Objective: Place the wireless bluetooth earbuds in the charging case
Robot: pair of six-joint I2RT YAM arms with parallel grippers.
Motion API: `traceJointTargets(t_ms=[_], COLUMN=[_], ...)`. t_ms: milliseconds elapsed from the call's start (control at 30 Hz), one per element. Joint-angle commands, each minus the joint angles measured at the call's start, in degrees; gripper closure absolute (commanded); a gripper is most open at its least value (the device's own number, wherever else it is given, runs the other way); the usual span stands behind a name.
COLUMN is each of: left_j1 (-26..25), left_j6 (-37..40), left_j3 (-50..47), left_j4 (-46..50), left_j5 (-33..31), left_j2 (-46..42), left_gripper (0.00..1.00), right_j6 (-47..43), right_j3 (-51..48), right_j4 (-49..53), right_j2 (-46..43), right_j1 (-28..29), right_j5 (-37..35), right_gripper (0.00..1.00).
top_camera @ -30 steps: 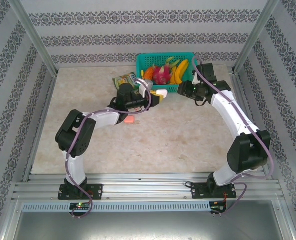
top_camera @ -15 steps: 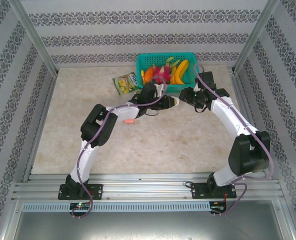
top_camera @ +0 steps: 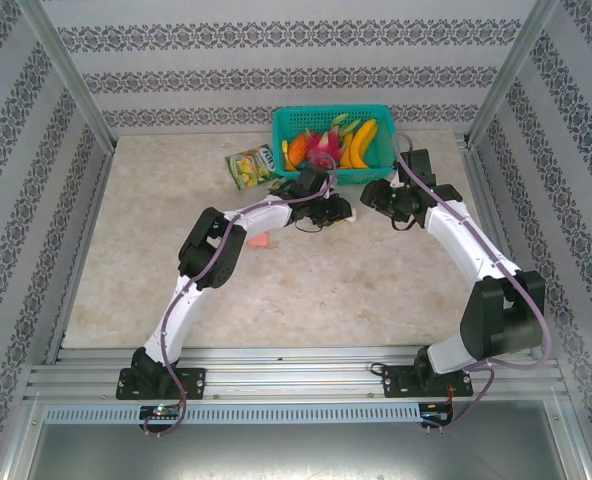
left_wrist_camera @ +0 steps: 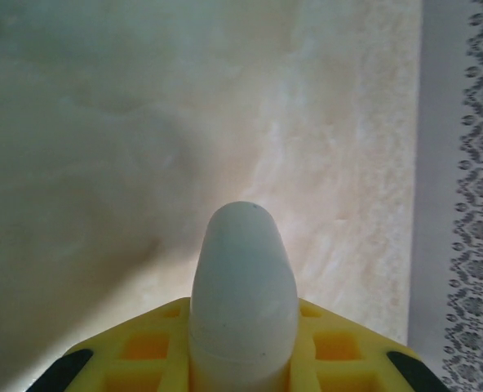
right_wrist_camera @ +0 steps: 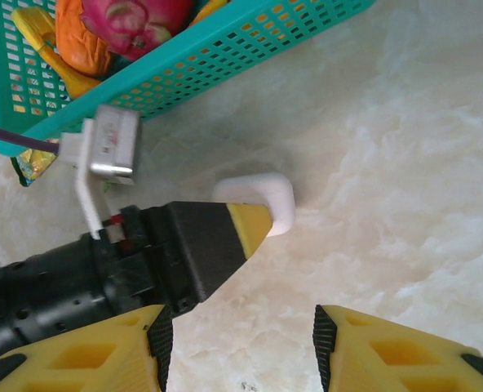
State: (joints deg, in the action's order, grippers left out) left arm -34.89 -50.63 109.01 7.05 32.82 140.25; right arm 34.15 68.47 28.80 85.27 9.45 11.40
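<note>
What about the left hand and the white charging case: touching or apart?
Touching. The left wrist view shows the white charging case clamped between the left hand's yellow fingers, no gap either side.

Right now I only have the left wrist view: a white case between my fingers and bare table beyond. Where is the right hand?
Observer: The right hand sits just to the right of your left hand. It faces the left hand, with its fingers open and nothing between them.
Operator: What stands near the white case that I can't see?
Observer: The teal basket stands a little beyond the case, with a gap of table between them.
</note>
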Motion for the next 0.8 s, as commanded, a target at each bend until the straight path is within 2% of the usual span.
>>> traceJointTargets(t_ms=[0, 100, 200, 233, 333, 367, 400, 767], left_j1=[-0.8, -0.9, -0.9, -0.9, -0.8, -0.8, -0.7, 1.4], left_j6=[-0.8, 0.0, 1.2, 1.8, 4.3, 5.1, 5.7, 12.9], left_j3=[3.0, 4.2, 4.9, 5.1, 4.8, 4.6, 4.3, -5.1], left_j4=[6.2, 8.2, 10.0, 11.0, 13.3, 14.1, 14.5, 15.6], left_j5=[-0.7, -1.1, -1.8, -2.3, -4.3, -5.1, -5.6, -13.6], left_j2=[1.4, 2.2, 2.2, 2.0, 0.6, -0.2, -0.9, -15.4], left_gripper=[0.94, 0.88, 0.75, 0.68, 0.38, 0.22, 0.01, 0.00], right_j6=[0.2, 0.1, 0.0, 0.0, -0.2, -0.2, -0.3, -0.7], right_j3=[-1.0, -1.1, -1.2, -1.2, -1.4, -1.4, -1.5, -2.3], right_j4=[-0.8, -0.7, -0.4, -0.4, -0.1, -0.1, 0.1, 0.6], right_j2=[-1.9, -2.3, -2.9, -3.0, -3.5, -3.7, -3.8, -5.8], right_j1=[-0.6, -0.5, -0.6, -0.6, -0.6, -0.6, -0.6, -0.5], right_j5=[-0.1, 0.0, 0.1, 0.0, -0.1, -0.2, -0.2, 1.2], right_gripper=[0.48, 0.48, 0.47, 0.47, 0.45, 0.45, 0.45, 0.42])
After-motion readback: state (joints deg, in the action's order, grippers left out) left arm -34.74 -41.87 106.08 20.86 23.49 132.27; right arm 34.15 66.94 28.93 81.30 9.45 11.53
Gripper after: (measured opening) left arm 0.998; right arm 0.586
